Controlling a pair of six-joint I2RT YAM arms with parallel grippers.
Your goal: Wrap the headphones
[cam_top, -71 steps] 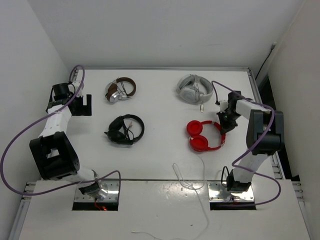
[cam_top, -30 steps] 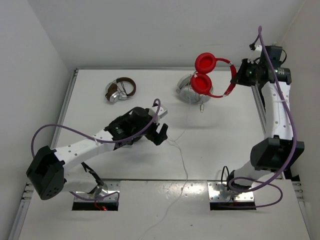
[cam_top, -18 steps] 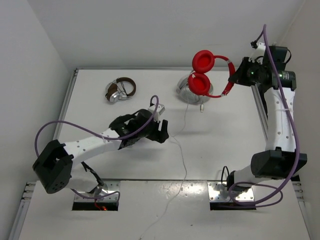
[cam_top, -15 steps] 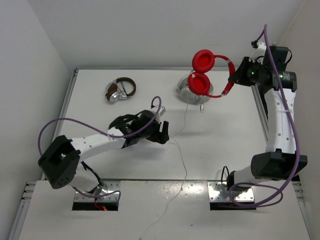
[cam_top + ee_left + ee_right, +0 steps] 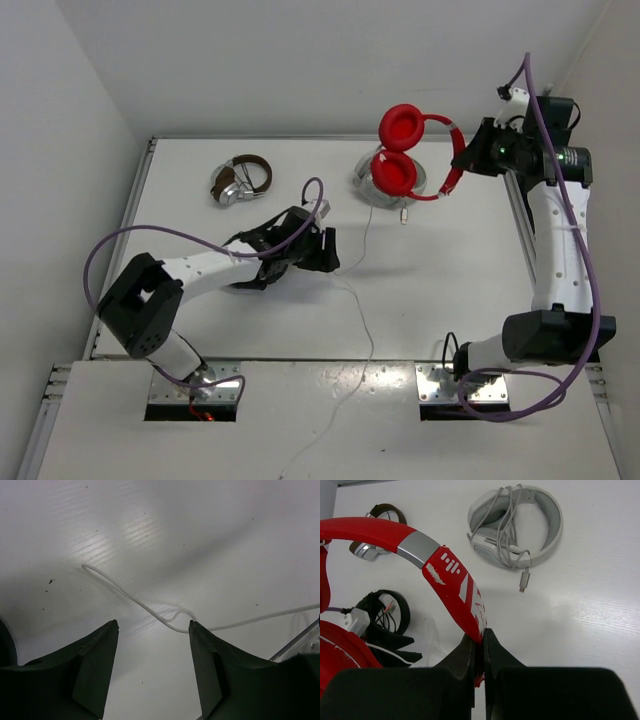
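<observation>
1. Headphones (image 5: 396, 172): the red pair hangs in the air, clear of the desk (image 5: 450, 270), held up by the right gripper (image 5: 468, 158).
2. The right gripper (image 5: 480, 641) is closed almost completely. Its two fingers pinch the thin red headband (image 5: 455, 587) near its middle.
3. From that grip the headband arches away from the gripper to the two round earcups (image 5: 402, 127), which hang one above the other in the top view.
4. Below the right gripper on the desk lies a white pair (image 5: 520, 525) with its own cord bundled on it. The lower red earcup partly hides it in the top view.
5. The cable (image 5: 371, 340) runs down from the headphones to the desk, passes the left gripper (image 5: 325, 250), and trails toward the near edge.
6. The left gripper (image 5: 152, 625) is partly open and has hold of nothing. It points down at the desk.
7. A kinked stretch of the cable (image 5: 125, 594) lies on the desk just ahead of the gap between its fingers, not touching either finger.
8. A black pair (image 5: 390, 612) sits beside the left gripper, largely under that arm in the top view.
9. A brown pair (image 5: 240, 180) lies well apart from both grippers.
</observation>
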